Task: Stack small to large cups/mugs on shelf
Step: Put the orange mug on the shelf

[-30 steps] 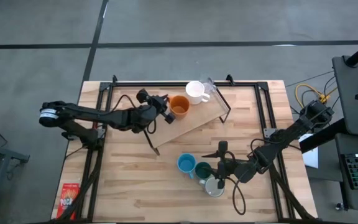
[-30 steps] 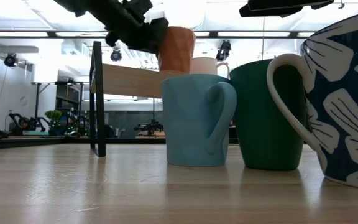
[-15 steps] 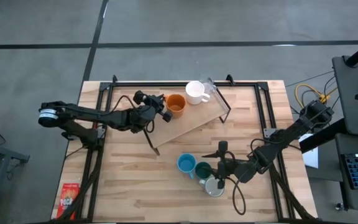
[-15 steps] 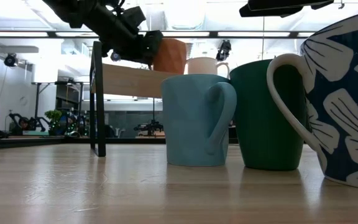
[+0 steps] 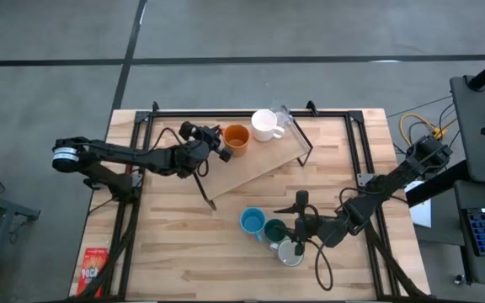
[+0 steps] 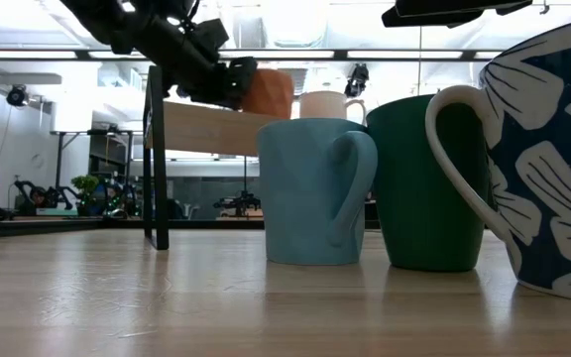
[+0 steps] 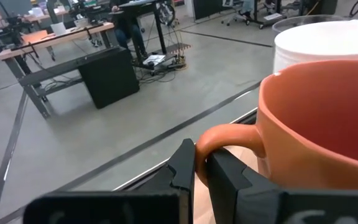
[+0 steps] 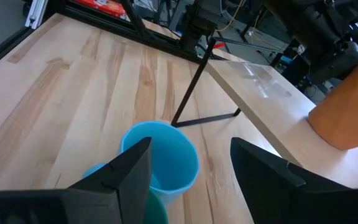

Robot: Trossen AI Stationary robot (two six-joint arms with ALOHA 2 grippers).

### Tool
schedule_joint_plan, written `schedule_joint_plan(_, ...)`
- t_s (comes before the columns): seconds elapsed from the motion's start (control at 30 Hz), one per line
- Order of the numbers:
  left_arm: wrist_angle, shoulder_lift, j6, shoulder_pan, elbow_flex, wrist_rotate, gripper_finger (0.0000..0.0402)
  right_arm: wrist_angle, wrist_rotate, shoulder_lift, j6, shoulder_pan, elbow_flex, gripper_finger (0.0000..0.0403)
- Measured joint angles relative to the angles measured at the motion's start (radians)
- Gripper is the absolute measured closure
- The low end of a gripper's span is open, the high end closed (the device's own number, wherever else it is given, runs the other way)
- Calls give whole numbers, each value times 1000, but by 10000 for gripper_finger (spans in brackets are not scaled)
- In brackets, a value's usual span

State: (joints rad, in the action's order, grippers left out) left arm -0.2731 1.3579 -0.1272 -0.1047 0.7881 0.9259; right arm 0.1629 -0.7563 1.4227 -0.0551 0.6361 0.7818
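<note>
The orange mug (image 5: 237,136) is near the middle of the light-wood shelf's far side, next to the white mug (image 5: 264,124) standing on the shelf. My left gripper (image 5: 218,140) is shut on the orange mug. The light blue mug (image 5: 252,221), the dark teal mug (image 5: 274,229) and a mug that is grey-white inside and dark blue with white flowers outside (image 5: 290,251) stand on the table's near middle. My right gripper (image 8: 191,146) is open above and beside them, touching nothing. My left gripper pinches the orange mug's handle (image 7: 224,133) between its two fingers, coming level from the table's left. The fingers close across the handle's loop. The mug is slightly tilted, and its base (image 8: 328,135) is at the shelf's top; whether it rests there I cannot tell.
A clear glass (image 5: 283,118) stands at the shelf's far right end behind the white mug. The shelf's black wire legs (image 6: 155,159) stand on the tabletop. A black frame (image 5: 352,143) runs along the table's edges. A red packet (image 5: 95,268) lies at the near left corner.
My left gripper has carried the orange mug down and toward the table's far left, from raised and tilted above the shelf to low at its top. It has stayed shut on the handle.
</note>
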Motion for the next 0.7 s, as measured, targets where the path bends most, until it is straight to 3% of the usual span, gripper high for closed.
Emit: schedule_joint_plan(0.7, -65, 41, -2, -27, -4, -50, 395, 1, 0, 0, -2, 0, 0, 193)
